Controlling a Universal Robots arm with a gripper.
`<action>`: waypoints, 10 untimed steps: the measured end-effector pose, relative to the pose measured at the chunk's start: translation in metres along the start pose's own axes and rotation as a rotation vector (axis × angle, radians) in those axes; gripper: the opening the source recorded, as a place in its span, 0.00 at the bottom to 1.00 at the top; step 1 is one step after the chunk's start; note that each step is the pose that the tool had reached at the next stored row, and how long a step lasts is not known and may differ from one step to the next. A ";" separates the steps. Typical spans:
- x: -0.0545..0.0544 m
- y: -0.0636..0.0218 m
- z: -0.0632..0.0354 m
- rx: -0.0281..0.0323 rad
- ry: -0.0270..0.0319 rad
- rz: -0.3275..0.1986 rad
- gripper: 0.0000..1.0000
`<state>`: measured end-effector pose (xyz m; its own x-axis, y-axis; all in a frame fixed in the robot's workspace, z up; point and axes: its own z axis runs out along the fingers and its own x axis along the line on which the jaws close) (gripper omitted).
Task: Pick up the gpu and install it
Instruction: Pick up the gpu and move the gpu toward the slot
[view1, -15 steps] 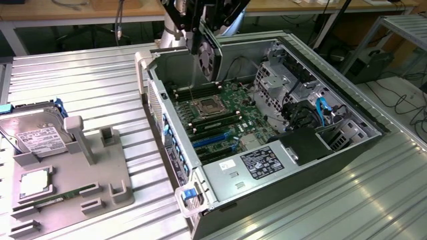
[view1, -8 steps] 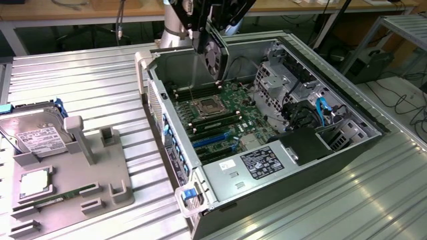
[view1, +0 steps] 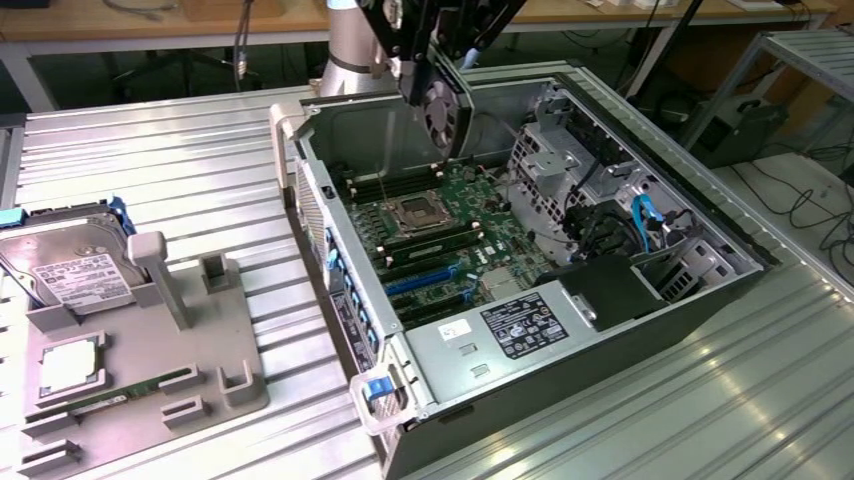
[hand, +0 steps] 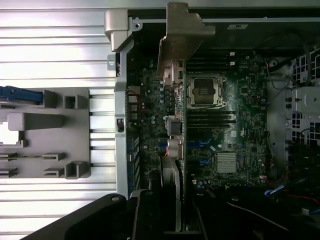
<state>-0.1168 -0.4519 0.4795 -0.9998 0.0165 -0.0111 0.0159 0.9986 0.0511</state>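
The gpu, a black card with a round fan, hangs upright above the far end of the open computer case. My gripper is shut on the card's upper edge. Below the card lies the green motherboard with its empty processor socket and blue slots. The wrist view sees the gpu edge-on over the motherboard, with its pale metal bracket at the far end and the gripper dark at the near end.
A grey fixture tray at the exterior view's left holds a hard drive, a processor and a memory stick. In the case, the power supply and drive cages stand beside the motherboard. All of this rests on a ribbed metal table.
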 end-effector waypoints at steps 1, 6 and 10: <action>-0.002 0.0000 0.0000 0.0000 0.0000 0.000 0.28; -0.009 0.0001 0.0001 0.0000 0.0000 0.000 0.28; -0.015 0.0002 0.0002 0.0000 0.0000 0.000 0.28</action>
<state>-0.1017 -0.4519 0.4795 -0.9998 0.0166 -0.0111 0.0160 0.9986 0.0511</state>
